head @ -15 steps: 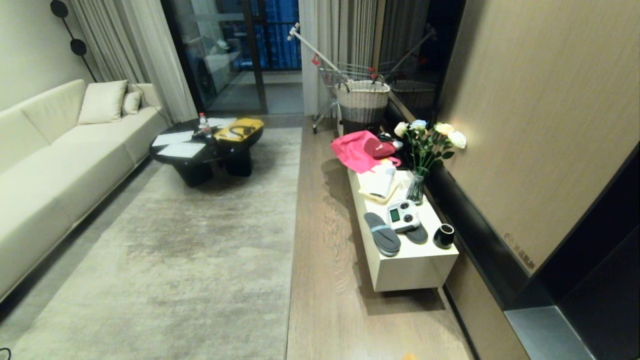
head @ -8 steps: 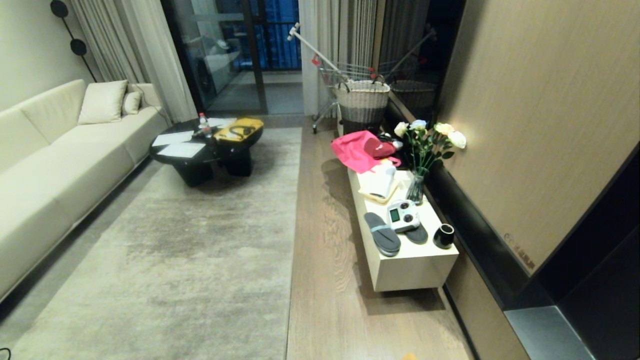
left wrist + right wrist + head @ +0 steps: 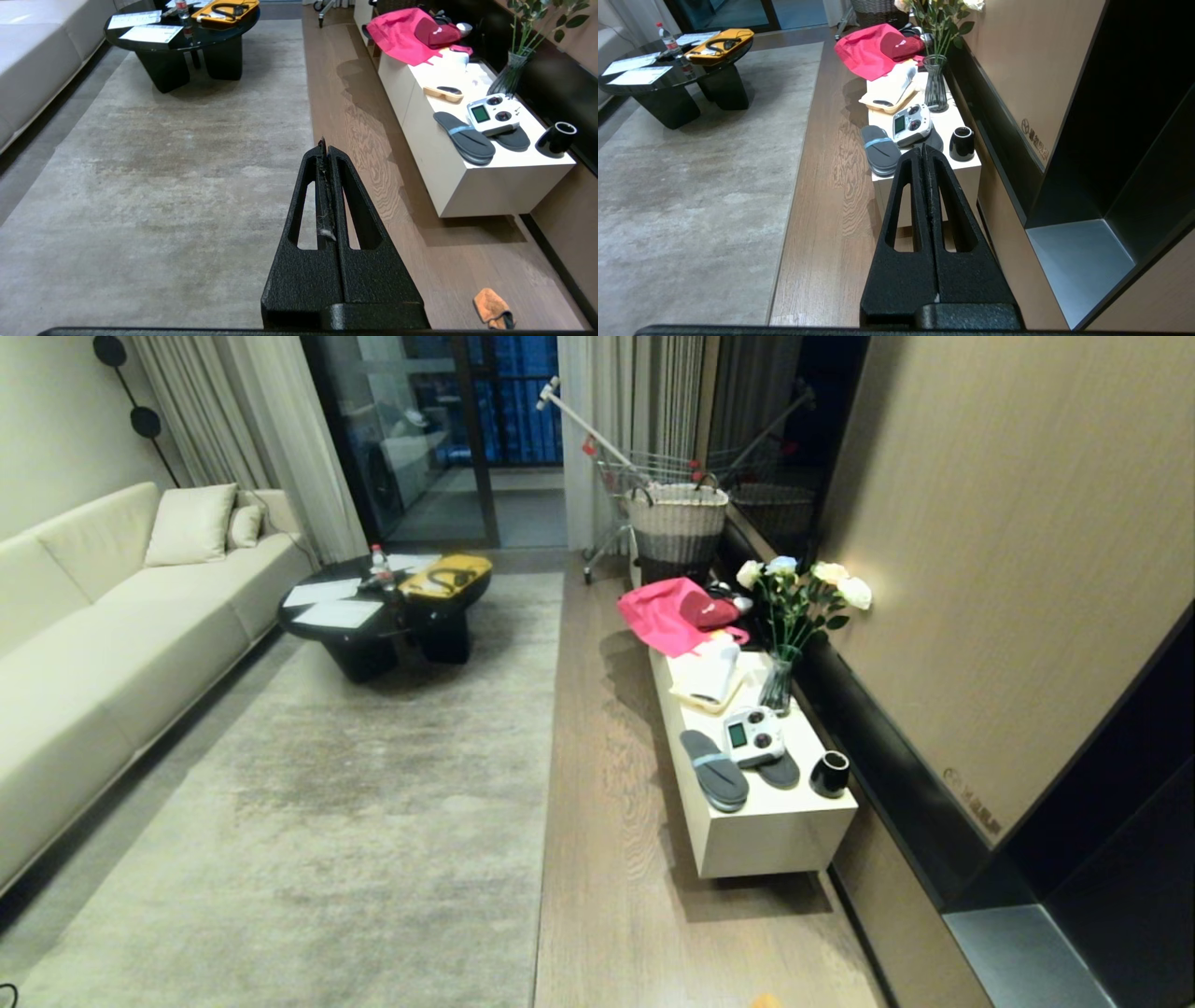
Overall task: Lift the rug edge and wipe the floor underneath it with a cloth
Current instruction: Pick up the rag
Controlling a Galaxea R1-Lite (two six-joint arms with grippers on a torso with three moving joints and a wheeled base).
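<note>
While the view tips slightly, rug edge lies unmoved.

matt short-pile rug; wood-grain floor, slight sheen

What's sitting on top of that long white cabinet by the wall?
On the white cabinet: grey slippers, a remote controller, a black cup, a vase of flowers, and pink fabric hiding whatever lies beneath.
</note>
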